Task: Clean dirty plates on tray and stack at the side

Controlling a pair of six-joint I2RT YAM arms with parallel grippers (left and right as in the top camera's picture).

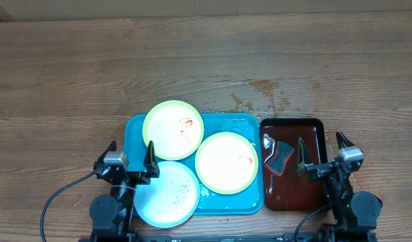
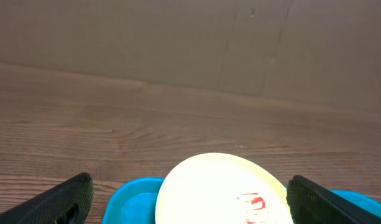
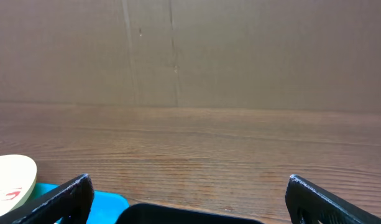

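The turquoise tray (image 1: 254, 121) lies at the near middle of the wooden table (image 1: 71, 67), and all three plates rest on it, each white centre carrying reddish smears. One yellow-green-rimmed plate (image 1: 173, 130) sits at the far left corner, its edge reaching over the tray's far rim; the second yellow-green plate (image 1: 226, 163) lies on the tray's right half, meeting the first at its rim (whether they overlap or only touch I cannot tell). The pale blue-white plate (image 1: 167, 193) sits at the near left corner and hangs out past the tray's edge. Just to the right of the tray stands a dark red-brown tray (image 1: 291, 199) with a dark grey wiping pad (image 1: 279, 156) in its far half. A wet patch (image 1: 259, 94) glistens on the wood beyond both trays. The left gripper (image 1: 132, 148) hovers at the turquoise tray's left edge with its jaws spread wide and nothing between them; the right gripper (image 1: 320, 142) hangs over the red-brown tray's right side, likewise spread and empty.
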